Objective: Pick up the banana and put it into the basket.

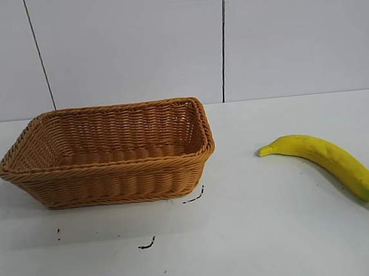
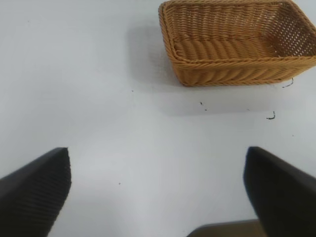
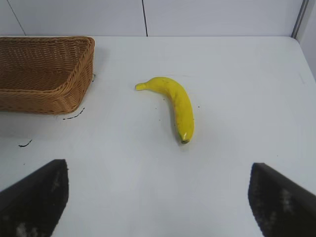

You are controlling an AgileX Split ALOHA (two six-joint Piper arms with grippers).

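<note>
Nothing done yet: the banana (image 3: 173, 101) lies on the white surface (image 3: 237, 89), ahead of the right gripper (image 3: 158, 197), whose fingers are spread wide and empty. The basket (image 2: 232, 69) sits empty beyond the left gripper (image 2: 158, 192), equally wide. Grasp, carry, drop all remain.

One banana (image 1: 325, 161), one basket (image 1: 108, 154), and two end effectors, left (image 2: 158, 190) and right (image 3: 158, 195).

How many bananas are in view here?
1. The banana lies on the white table, to the right of the basket and apart from it. The basket looks empty.
</note>
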